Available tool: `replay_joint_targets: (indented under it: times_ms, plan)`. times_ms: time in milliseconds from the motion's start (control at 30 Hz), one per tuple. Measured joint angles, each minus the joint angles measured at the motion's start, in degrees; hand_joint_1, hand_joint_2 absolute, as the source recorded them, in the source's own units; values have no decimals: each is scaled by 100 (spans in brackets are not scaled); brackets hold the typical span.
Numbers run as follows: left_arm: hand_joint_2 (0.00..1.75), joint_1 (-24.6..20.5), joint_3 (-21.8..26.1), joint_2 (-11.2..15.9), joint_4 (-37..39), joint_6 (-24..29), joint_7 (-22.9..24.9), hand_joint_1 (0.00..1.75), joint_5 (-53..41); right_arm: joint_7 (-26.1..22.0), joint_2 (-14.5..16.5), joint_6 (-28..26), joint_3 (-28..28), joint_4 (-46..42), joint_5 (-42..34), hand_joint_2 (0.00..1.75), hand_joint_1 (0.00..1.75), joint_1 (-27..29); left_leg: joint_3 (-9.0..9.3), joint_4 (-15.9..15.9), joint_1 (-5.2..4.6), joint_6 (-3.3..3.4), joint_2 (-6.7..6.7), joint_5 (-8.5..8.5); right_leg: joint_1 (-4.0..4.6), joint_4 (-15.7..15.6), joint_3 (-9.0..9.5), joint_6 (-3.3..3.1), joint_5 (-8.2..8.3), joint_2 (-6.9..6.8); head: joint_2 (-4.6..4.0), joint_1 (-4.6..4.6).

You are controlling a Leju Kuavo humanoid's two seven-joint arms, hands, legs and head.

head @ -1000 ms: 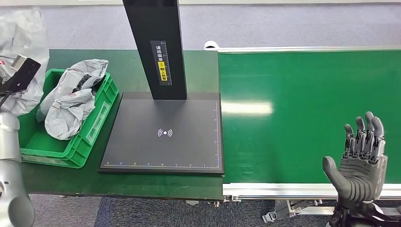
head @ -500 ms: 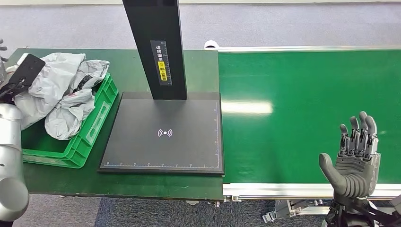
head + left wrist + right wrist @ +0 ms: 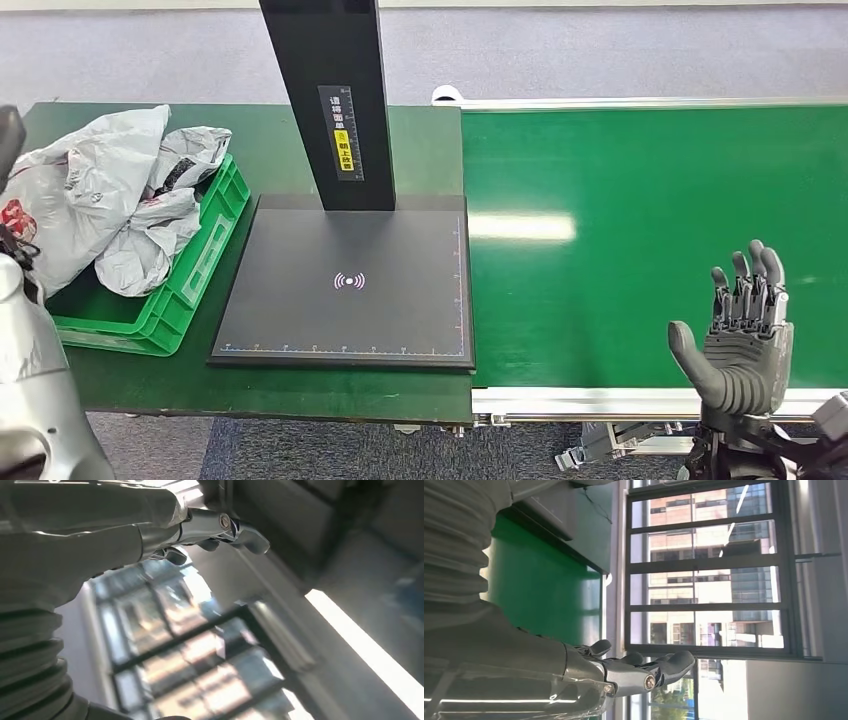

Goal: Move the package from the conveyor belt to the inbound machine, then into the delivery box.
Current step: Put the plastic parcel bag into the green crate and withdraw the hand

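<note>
You're looking at the conveyor belt [image 3: 650,230] sitting bare beside the inbound machine [image 3: 345,285]. The package [image 3: 75,195] is lying in the delivery box [image 3: 205,255] (atop other bags). Right hand [image 3: 740,335] is hovering, fingers apart; left hand [image 3: 220,527] is open and empty.

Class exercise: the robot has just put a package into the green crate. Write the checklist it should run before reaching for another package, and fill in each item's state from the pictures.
1. Newest grey package is inside the green crate: ok, it lies on the other bags, though it bulges over the far rim.
2. Left hand has let go: ok; the left wrist view shows fingers with nothing seen in them.
3. Right hand is free: ok, fingers apart and upright, holding nothing.
4. Scanner plate is bare: ok.
5. A package waits on the conveyor belt: not ok, the visible belt carries none.
</note>
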Motion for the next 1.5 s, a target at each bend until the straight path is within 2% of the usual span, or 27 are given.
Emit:
replay_joint_targets:
  times_ms: [100,167,333,400,500,633,900,1300,1500]
  plan:
    - [175,988,-595,-263,-933,-522,-199,0,590,-25,3,-213,121,215,340,175,0,-13,1,-1,-3,2,0,-5,-3,-1,2,2,-3,0,-1,0]
    - [175,1644,-1043,-429,-1257,-915,-190,0,917,-136,26,-511,298,397,699,175,0,-14,1,-1,-5,4,0,-7,-5,-2,2,2,-4,0,-1,0]
    - [175,3056,-1927,-1059,-1212,-1610,-481,0,2282,-471,212,-1335,1159,990,1168,175,0,95,5,-3,-2,-1,8,-14,-3,-2,1,-1,-11,10,0,-1]
    - [175,3339,-2083,-1247,-1087,-1666,-557,0,2605,-540,257,-1523,1469,1164,1278,175,0,152,3,-3,-1,-1,5,-15,-2,-2,1,0,-14,10,0,0]
    - [175,3411,-2126,-1300,-1041,-1658,-583,0,2672,-563,265,-1563,1575,1219,1316,175,0,165,3,-3,0,-1,4,-15,-2,-2,1,0,-15,9,-1,1]
    - [175,4087,-2644,-1730,-695,-1251,-690,0,2288,-671,290,-2014,2674,1763,1427,175,0,261,0,-3,2,-1,-1,-15,1,-2,-1,0,-16,3,0,-1]
    - [175,4124,-2941,-1733,-605,-1154,-702,0,2087,-681,210,-2158,2772,1932,1234,175,0,377,2,-2,1,-1,-1,-15,0,-2,2,0,-15,2,-1,-1]
    - [175,4115,-3066,-1733,-550,-1158,-702,0,2094,-691,185,-2163,2761,1966,1251,175,0,398,2,-2,1,-1,-1,-15,1,-2,1,0,-16,3,-1,-1]
    - [175,4100,-3156,-1708,-530,-863,-562,0,1884,-705,165,-2214,2756,1965,1392,175,0,429,2,-2,1,-1,-1,-15,1,-2,1,0,-16,3,0,-2]
